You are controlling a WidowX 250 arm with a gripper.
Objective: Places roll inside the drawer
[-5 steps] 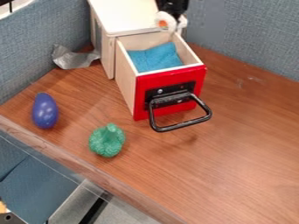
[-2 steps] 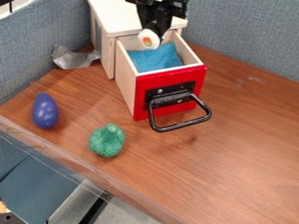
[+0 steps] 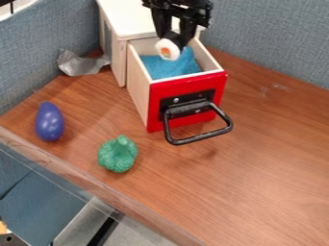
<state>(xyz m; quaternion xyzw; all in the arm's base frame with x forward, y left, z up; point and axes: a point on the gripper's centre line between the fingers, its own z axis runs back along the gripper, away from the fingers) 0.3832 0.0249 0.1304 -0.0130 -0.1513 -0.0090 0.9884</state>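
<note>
Light is bright and diffuse; the tabletop has a soft sheen. The drawer handle glints; a faint, soft-edged shadow lies below it.

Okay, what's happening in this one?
The robot's black gripper is holding a small white roll with an orange center over the open red-fronted drawer. Inside the drawer lies a blue cloth. The roll appears not yet released. A purple egg-shaped object and a green vegetable-like piece sit on the table.
</note>
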